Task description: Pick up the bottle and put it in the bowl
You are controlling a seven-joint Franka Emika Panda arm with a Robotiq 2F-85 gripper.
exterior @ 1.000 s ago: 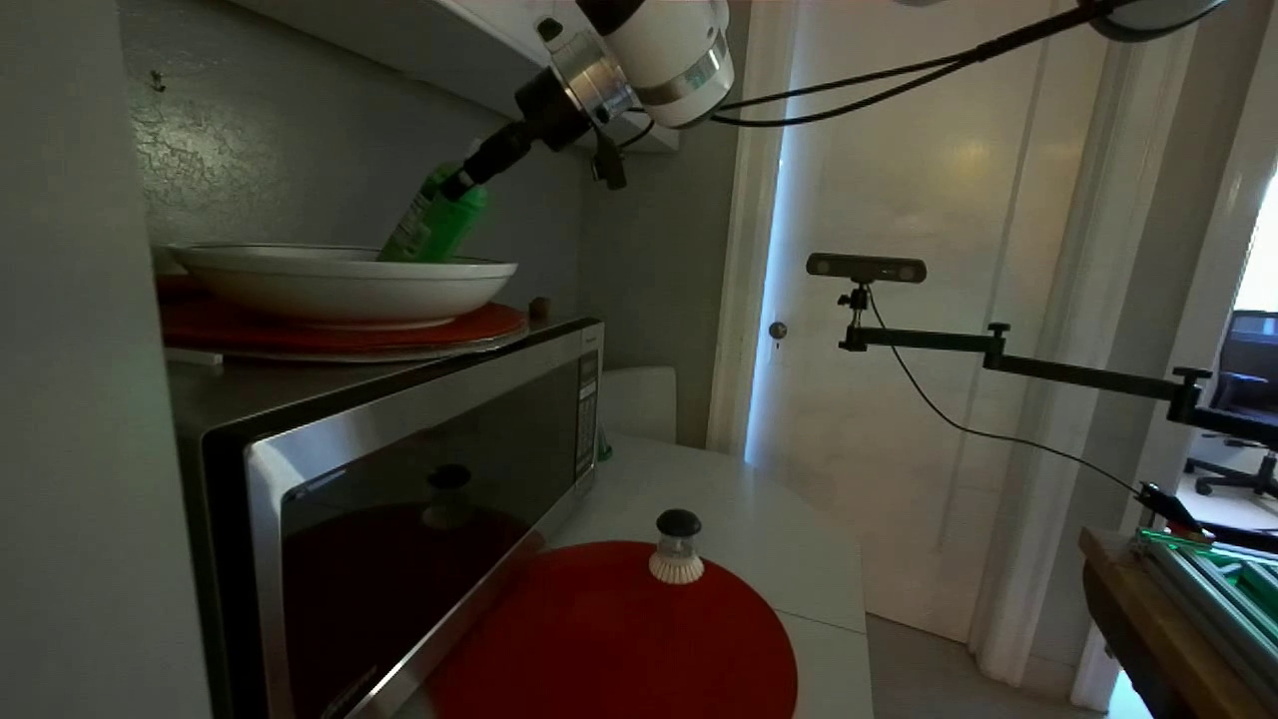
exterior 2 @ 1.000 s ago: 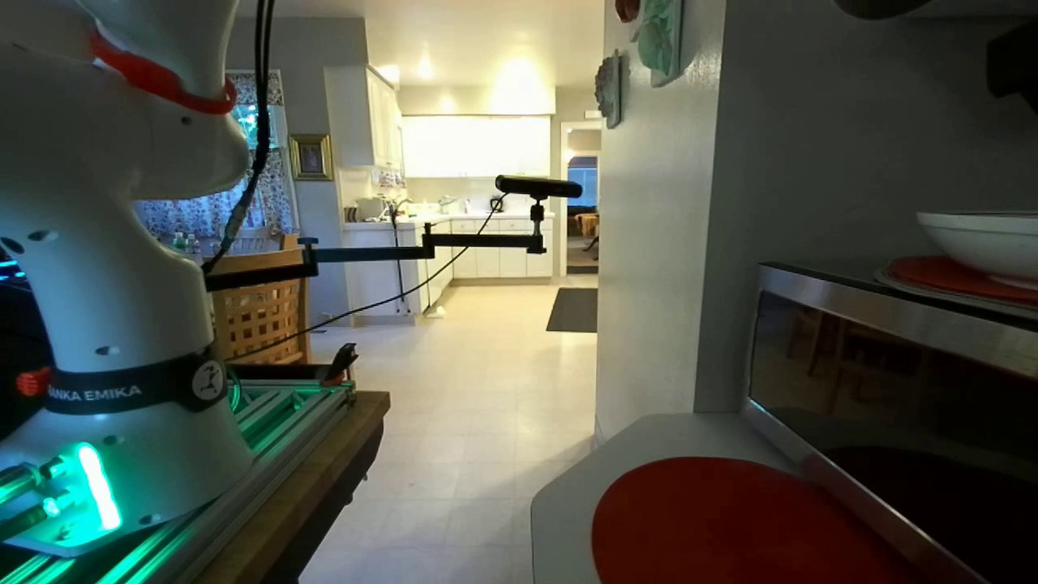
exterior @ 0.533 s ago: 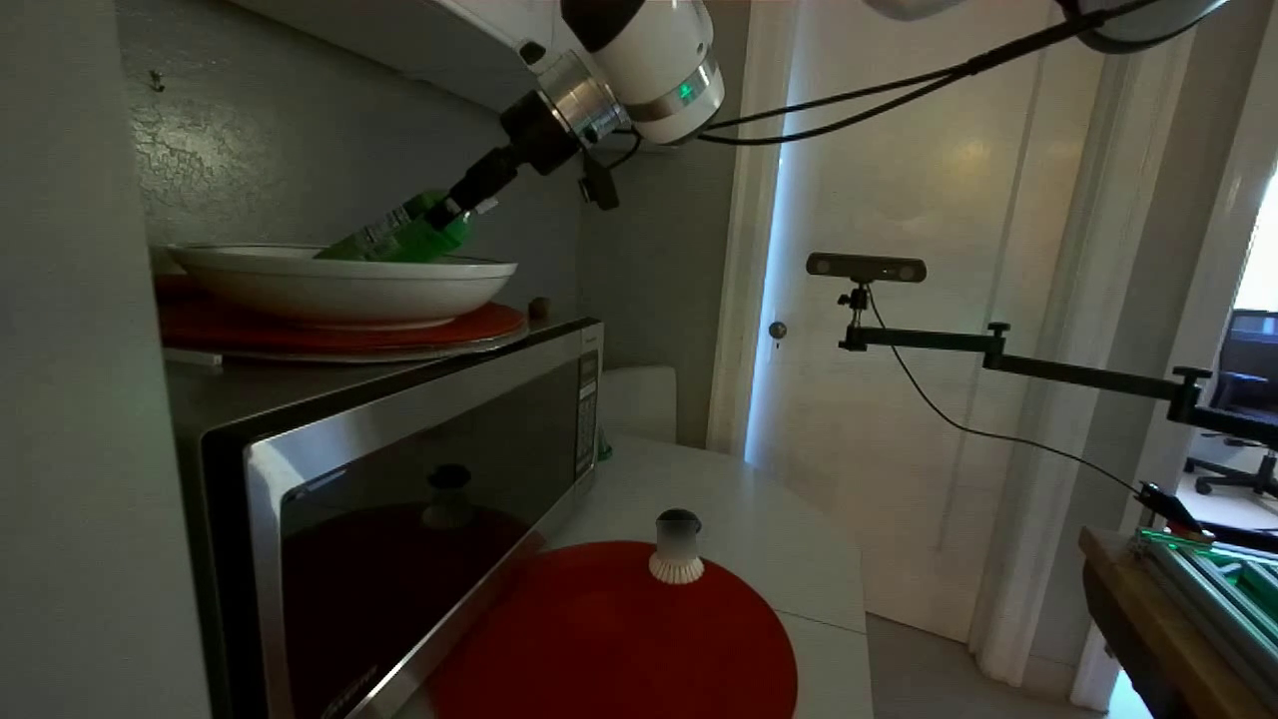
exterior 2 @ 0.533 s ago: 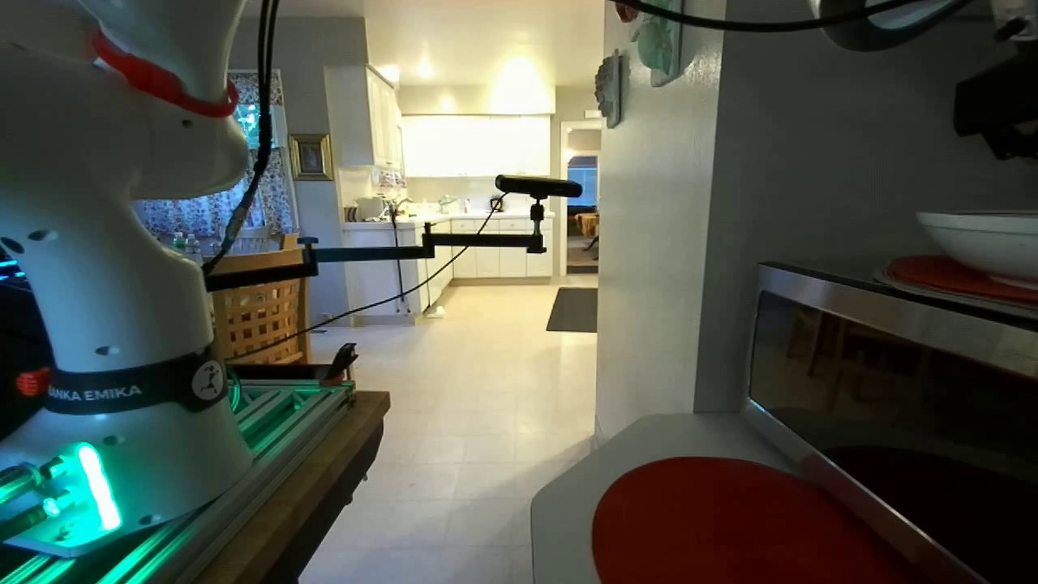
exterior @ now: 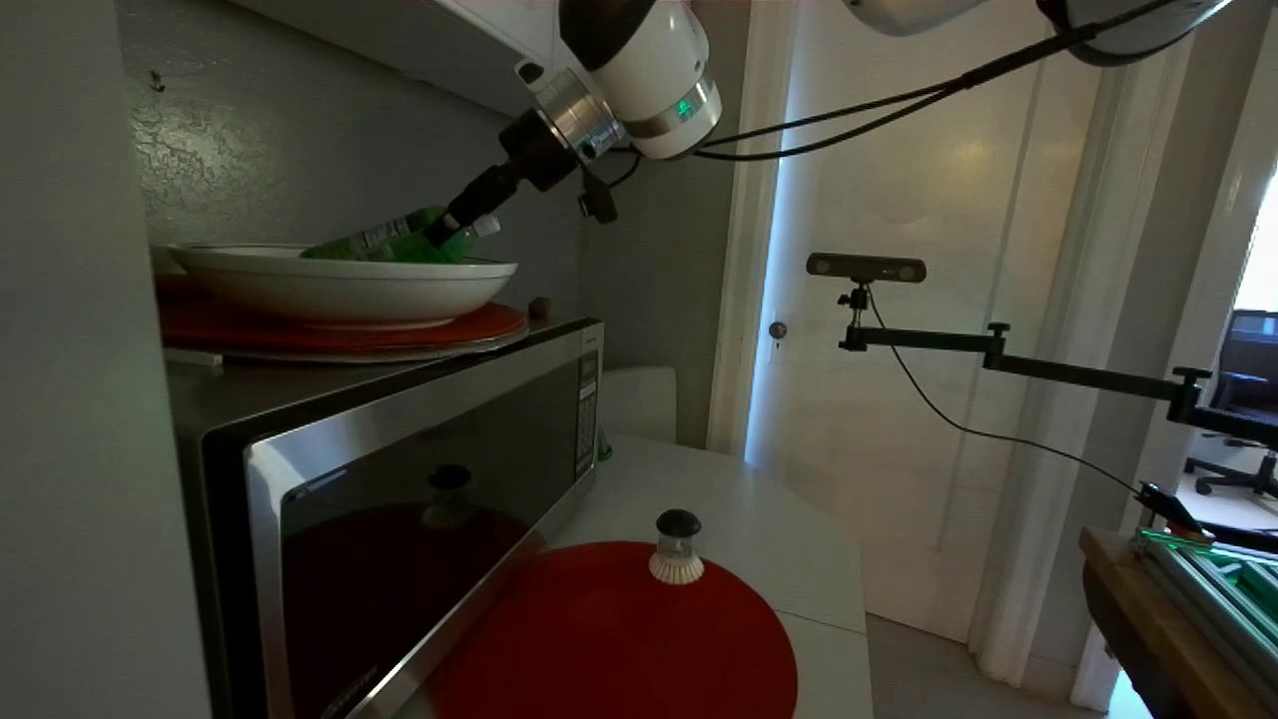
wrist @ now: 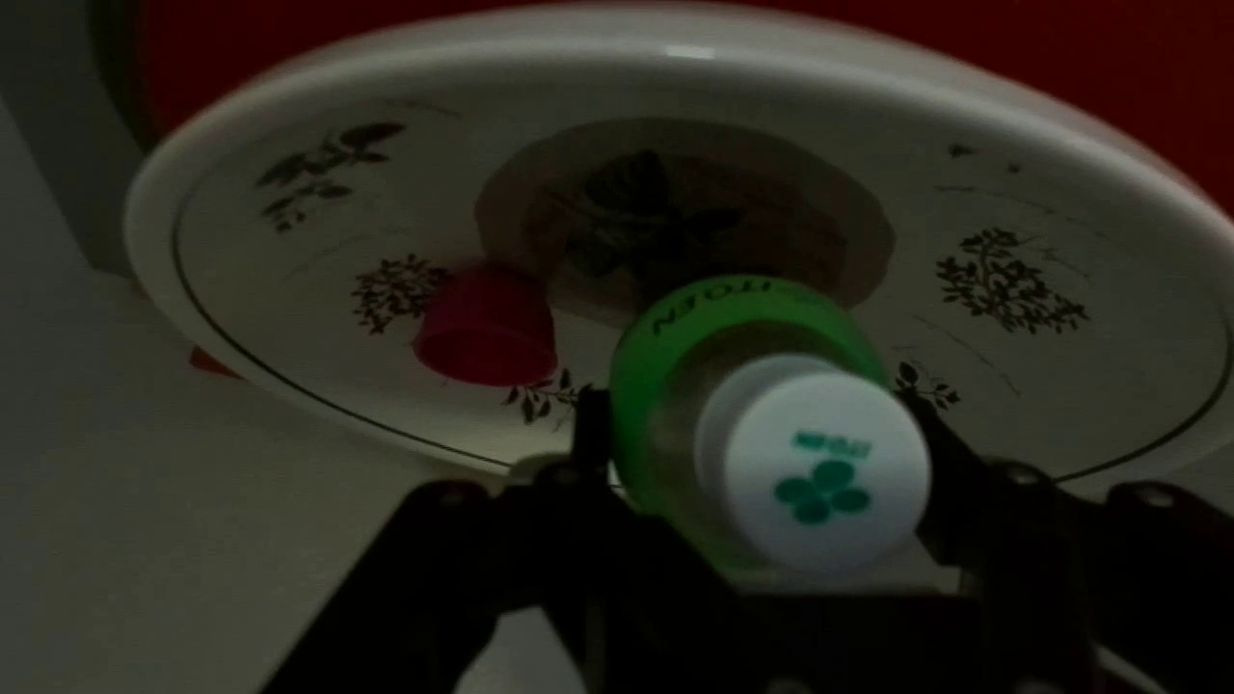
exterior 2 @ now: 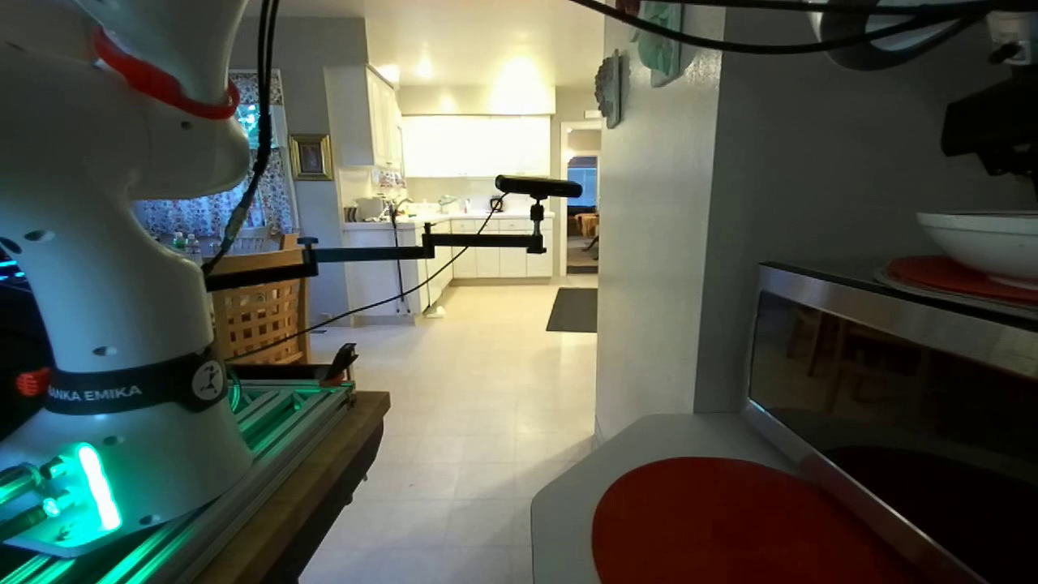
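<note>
While its white cap [wrist: 827, 467] points slightly up toward the arm [exterior: 654, 85], the green bottle [exterior: 387, 241] slants, long axis nearer level than upright, base end down in the bowl [exterior: 344, 292], contact hidden. The gripper [wrist: 757, 424] clamps its sides. In the bowl sits a pink cup [wrist: 487, 326]; beneath are a red mat [exterior: 494, 321] and the microwave [exterior: 399, 459].
</note>
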